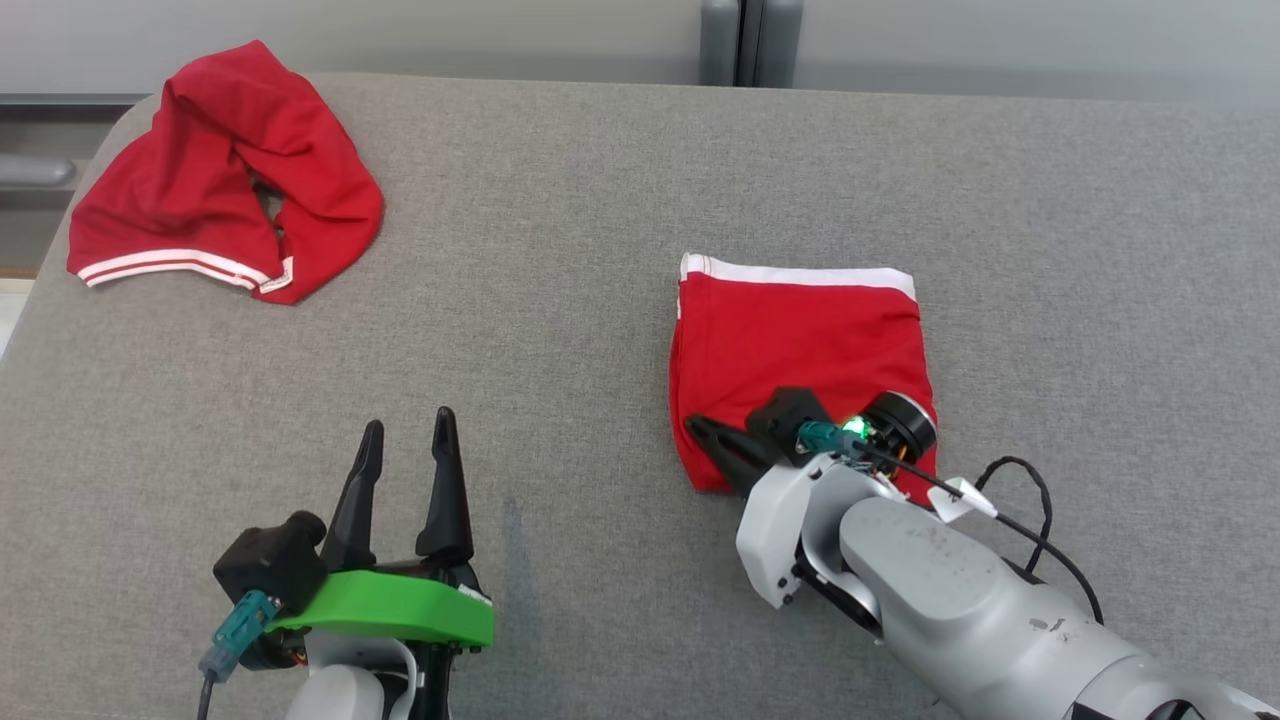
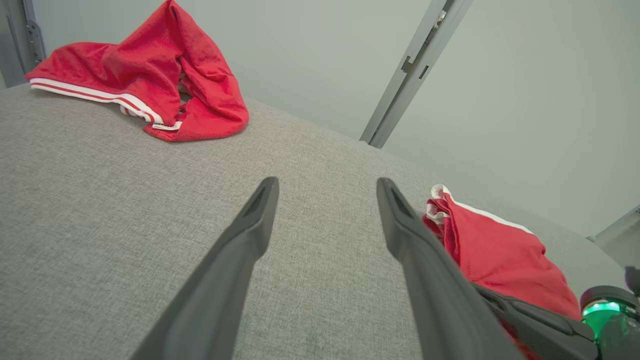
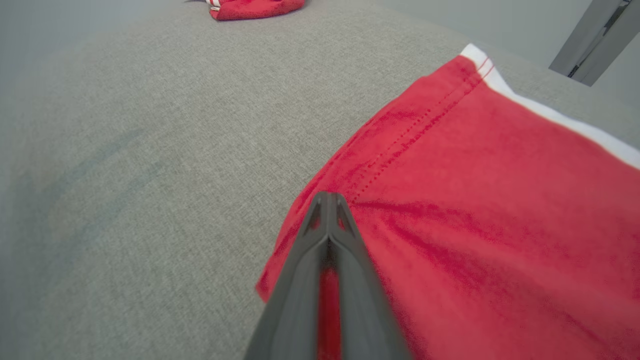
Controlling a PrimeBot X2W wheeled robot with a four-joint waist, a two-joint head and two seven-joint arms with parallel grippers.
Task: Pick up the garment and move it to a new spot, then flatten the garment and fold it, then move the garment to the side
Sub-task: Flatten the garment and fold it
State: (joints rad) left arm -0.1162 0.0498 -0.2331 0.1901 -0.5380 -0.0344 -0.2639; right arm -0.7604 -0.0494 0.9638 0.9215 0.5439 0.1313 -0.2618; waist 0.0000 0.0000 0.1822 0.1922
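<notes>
1. Pinching the near-left corner of the garment [image 1: 800, 340], the right end effector [image 1: 700, 428] has its two dark fingers pressed together at the tips. Red cloth shows in the narrow slit between them in the right wrist view.
2. The garment lies folded into a compact, roughly square packet on the grey fabric bench [image 1: 560, 300], right of centre in the head view. A white band [image 1: 800, 272] runs along its far edge.
3. The right wrist lies over the garment's near edge. A green light [image 1: 853, 427] glows on the wrist, and a black cable [image 1: 1030, 500] loops beside the pale forearm.
4. The left end effector [image 1: 408, 425] sits at the lower left of the head view with its fingers spread apart, gripping nothing, over bare bench. It is well apart from the garment. A green bracket [image 1: 390, 605] sits behind its fingers.
5. A second red garment [image 1: 200, 190] lies crumpled at the far-left corner of the bench, with white-and-red striped trim along its near edge. It is well apart from both end effectors.
6. A grey upright post [image 1: 750, 40] stands against the pale wall behind the bench.
</notes>
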